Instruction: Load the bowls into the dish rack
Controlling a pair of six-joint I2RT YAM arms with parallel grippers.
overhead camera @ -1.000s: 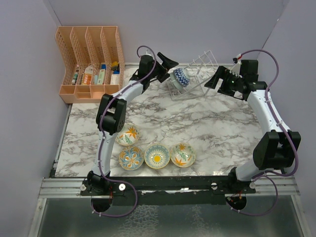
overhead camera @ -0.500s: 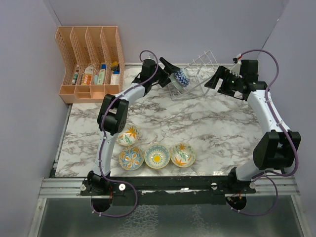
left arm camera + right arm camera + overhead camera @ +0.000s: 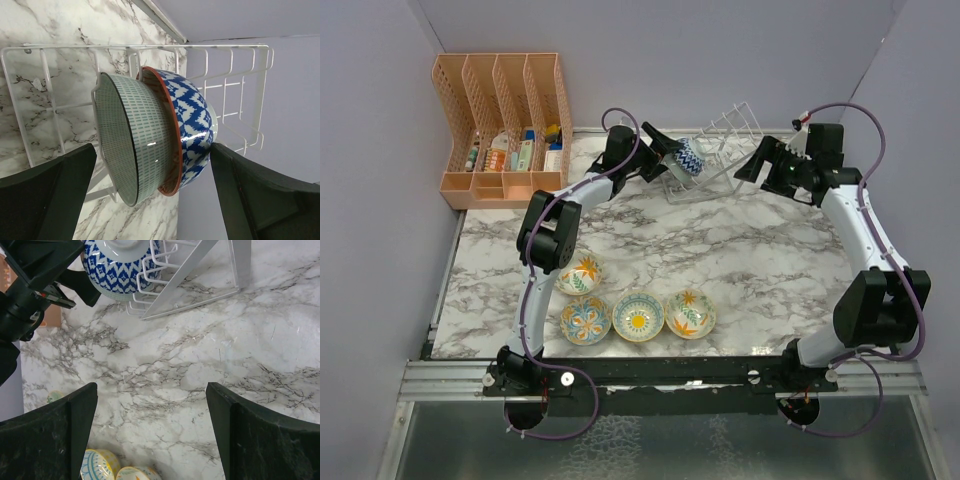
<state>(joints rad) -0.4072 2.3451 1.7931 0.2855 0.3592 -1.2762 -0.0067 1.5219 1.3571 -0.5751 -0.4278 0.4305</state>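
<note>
The white wire dish rack [image 3: 725, 140] stands at the back of the marble table. Two bowls sit on edge in it: a pale teal bowl [image 3: 132, 135] and, nested behind it, a blue-and-white bowl with a red rim [image 3: 192, 120]. My left gripper [image 3: 665, 150] is open, its fingers [image 3: 50, 200] on either side of that pair with gaps showing. Several patterned bowls [image 3: 638, 315] lie right side up near the front edge. My right gripper [image 3: 765, 160] hovers open to the right of the rack, over bare marble, with nothing in it.
An orange slotted organizer [image 3: 505, 125] with small items fills the back left corner. Purple walls close the table at the back and sides. In the right wrist view the rack's frame [image 3: 195, 270] and two front bowls [image 3: 100, 467] show.
My left gripper has moved right and down, closer to the two bowls in the rack, staying open. The right gripper has barely shifted.
</note>
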